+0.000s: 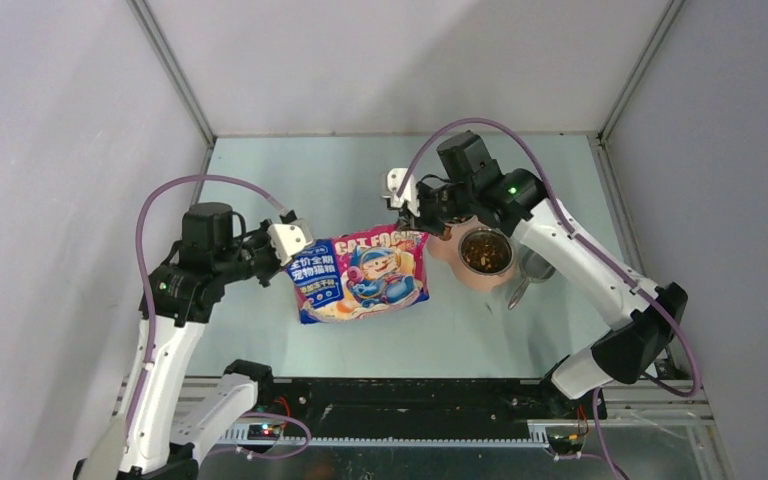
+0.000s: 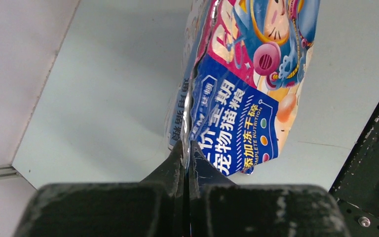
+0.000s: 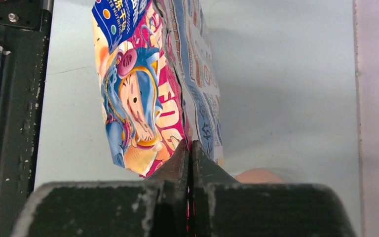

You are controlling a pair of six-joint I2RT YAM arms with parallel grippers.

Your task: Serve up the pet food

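Observation:
Dark brown pet food point(image 1: 486, 251) fills a salmon-coloured bowl point(image 1: 457, 268) right of centre in the top view. The glossy cartoon-printed bag point(image 1: 365, 275) hangs between both arms, held off the table. My left gripper point(image 1: 298, 252) is shut on the bag's left edge, and in the left wrist view its fingertips point(image 2: 177, 154) pinch the seam of the bag point(image 2: 242, 103). My right gripper point(image 1: 412, 216) is shut on the bag's upper right corner; in the right wrist view it point(image 3: 190, 146) clamps the bag point(image 3: 143, 94) at its edge. Whether the bag holds kibble is hidden.
A grey metal scoop point(image 1: 528, 272) lies just right of the bowl, under the right forearm. The bowl's rim point(image 3: 256, 175) shows behind the right fingers. White walls close in the pale green table point(image 1: 290, 180) on three sides, and a black rail point(image 1: 410, 395) runs along the near edge.

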